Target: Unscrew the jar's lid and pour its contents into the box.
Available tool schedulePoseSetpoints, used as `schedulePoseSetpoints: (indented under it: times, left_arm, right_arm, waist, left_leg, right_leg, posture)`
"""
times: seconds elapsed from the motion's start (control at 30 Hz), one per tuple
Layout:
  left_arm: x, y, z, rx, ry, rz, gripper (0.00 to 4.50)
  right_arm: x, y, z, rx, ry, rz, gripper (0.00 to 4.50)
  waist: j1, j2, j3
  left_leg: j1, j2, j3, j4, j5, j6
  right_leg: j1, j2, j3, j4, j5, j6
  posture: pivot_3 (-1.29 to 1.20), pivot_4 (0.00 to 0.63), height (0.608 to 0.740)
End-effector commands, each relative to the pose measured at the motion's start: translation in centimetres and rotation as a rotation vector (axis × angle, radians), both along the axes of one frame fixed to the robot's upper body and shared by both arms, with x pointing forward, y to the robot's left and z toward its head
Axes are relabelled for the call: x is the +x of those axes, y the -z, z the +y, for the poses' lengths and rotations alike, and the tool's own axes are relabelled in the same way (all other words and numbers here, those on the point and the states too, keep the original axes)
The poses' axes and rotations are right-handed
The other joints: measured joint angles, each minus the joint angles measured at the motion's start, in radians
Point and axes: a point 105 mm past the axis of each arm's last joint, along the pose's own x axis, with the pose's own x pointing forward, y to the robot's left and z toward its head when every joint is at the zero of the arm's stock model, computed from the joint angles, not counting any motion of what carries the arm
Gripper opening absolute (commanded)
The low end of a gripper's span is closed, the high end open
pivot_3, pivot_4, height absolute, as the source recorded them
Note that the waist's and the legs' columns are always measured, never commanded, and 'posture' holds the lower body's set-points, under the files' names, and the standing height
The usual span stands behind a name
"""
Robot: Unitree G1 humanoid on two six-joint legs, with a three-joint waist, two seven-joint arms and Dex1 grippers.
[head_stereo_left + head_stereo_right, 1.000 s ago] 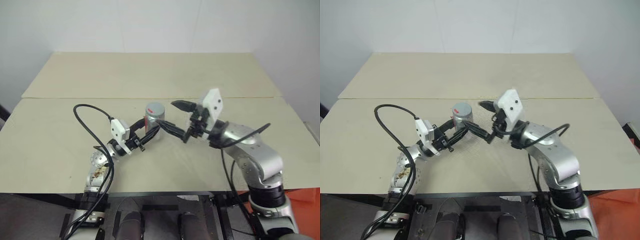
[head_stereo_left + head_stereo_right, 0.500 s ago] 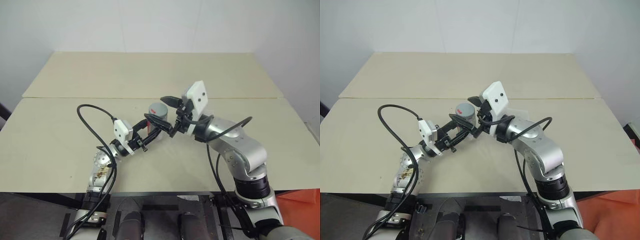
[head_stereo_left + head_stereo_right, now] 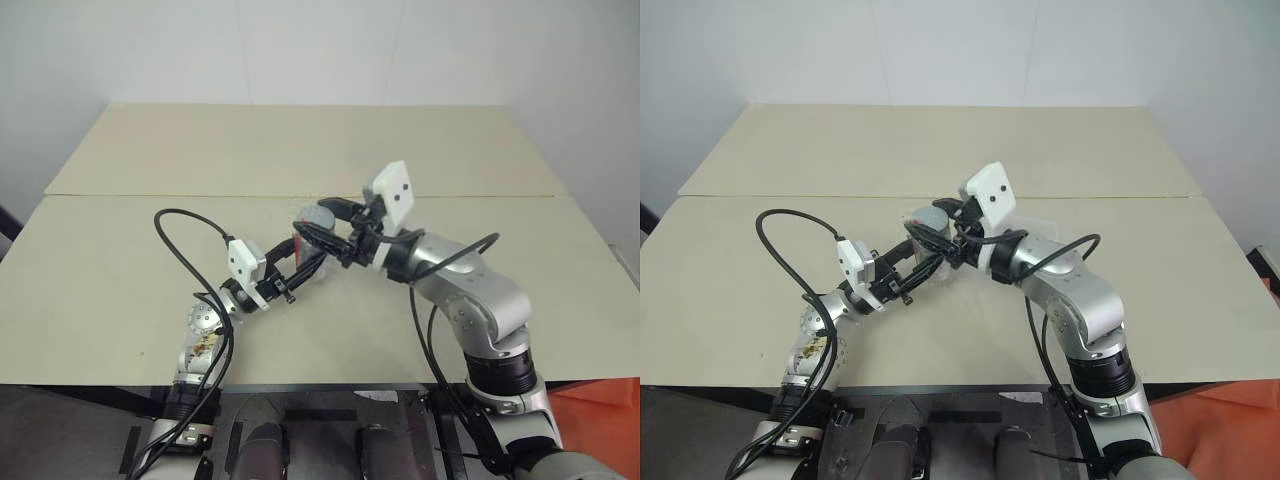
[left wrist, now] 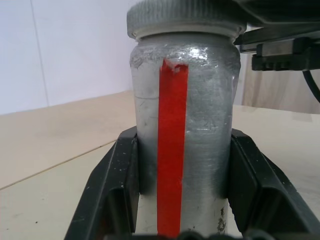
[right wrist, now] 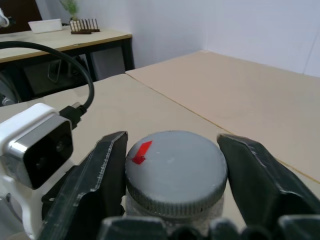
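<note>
Silvery, foil-skinned cylindrical jar (image 4: 182, 120) with a red stripe stands just above the beige table (image 3: 120, 270), clamped by the left gripper (image 4: 182, 200); the right gripper (image 5: 172, 165) is closing on its ribbed gray lid (image 5: 175, 167). Likely light, stiff, slippery; grip the ribs

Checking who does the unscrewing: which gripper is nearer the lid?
Right. The right gripper has its jaws closing on the lid; the left gripper clamps the jar lower down, below the lid.
</note>
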Motion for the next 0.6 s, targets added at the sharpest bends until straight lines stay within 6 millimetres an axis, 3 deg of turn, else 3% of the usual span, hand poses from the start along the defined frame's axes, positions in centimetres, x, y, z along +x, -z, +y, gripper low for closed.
schedulePoseSetpoints:
  times: [0.03, 0.33, 0.6]
  left_arm:
    - [-0.3, -0.7, -0.2, -0.005, 0.012, -0.041, 1.99]
    - [-0.7, -0.8, -0.2, -0.002, 0.047, -0.034, 1.99]
    - [-3.0, -0.8, -0.4, 0.023, 0.217, 0.011, 1.99]
  right_arm:
    - [-0.4, -1.6, -0.1, 0.02, -0.005, -0.059, 2.74]
    - [-0.3, -1.3, -0.4, -0.001, -0.029, -0.067, 2.74]
    - [-0.3, -1.4, -1.7, -0.066, -0.198, -0.092, 2.74]
  waist:
    - [0.0, 0.0, 0.0]
    - [0.0, 0.0, 0.0]
    - [-0.002, 0.0, 0.0]
  left_leg:
    - [0.0, 0.0, 0.0, 0.0, 0.0, 0.0]
    - [0.0, 0.0, 0.0, 0.0, 0.0, 0.0]
    - [0.0, 0.0, 0.0, 0.0, 0.0, 0.0]
  right_leg:
    - [0.0, 0.0, 0.0, 0.0, 0.0, 0.0]
    - [0.0, 0.0, 0.0, 0.0, 0.0, 0.0]
    - [0.0, 0.0, 0.0, 0.0, 0.0, 0.0]
  posture:
    - [0.0, 0.15, 0.74]
    - [0.0, 0.15, 0.74]
    - [0.0, 0.15, 0.74]
